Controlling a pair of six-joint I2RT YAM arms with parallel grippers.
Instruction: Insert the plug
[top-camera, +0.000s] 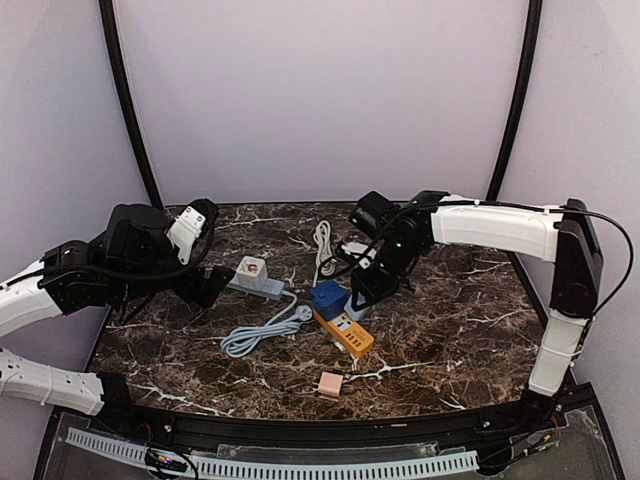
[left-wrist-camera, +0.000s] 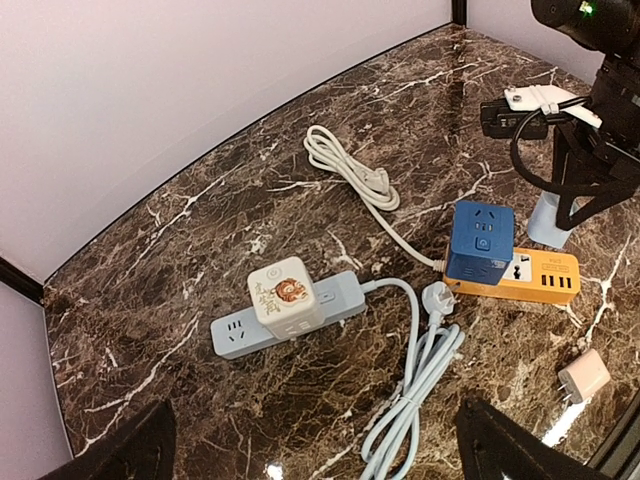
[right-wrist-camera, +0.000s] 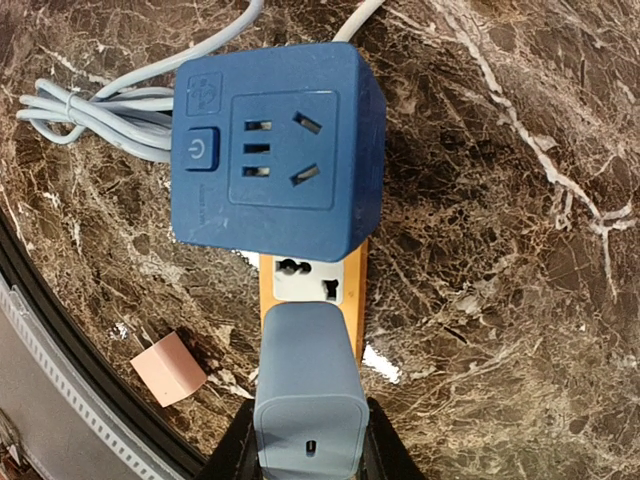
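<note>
My right gripper (right-wrist-camera: 308, 452) is shut on a light blue-grey charger plug (right-wrist-camera: 308, 385), one black finger on each side of it. The plug hangs over the orange power strip (right-wrist-camera: 352, 290), just short of its free white socket (right-wrist-camera: 310, 278). A dark blue cube socket (right-wrist-camera: 275, 150) sits plugged into the same strip. From above, the plug (top-camera: 357, 303) shows at the strip's (top-camera: 345, 332) far end, below the right gripper (top-camera: 364, 292). My left gripper (left-wrist-camera: 320, 460) is open and holds nothing, above the marble near a grey power strip (left-wrist-camera: 340, 298).
A white cube adapter (left-wrist-camera: 288, 296) sits in the grey strip, whose pale blue cable (left-wrist-camera: 420, 390) lies bundled beside it. A white cable (left-wrist-camera: 345, 170) lies coiled at the back. A small pink charger (top-camera: 330, 384) rests near the table's front edge (top-camera: 330, 425).
</note>
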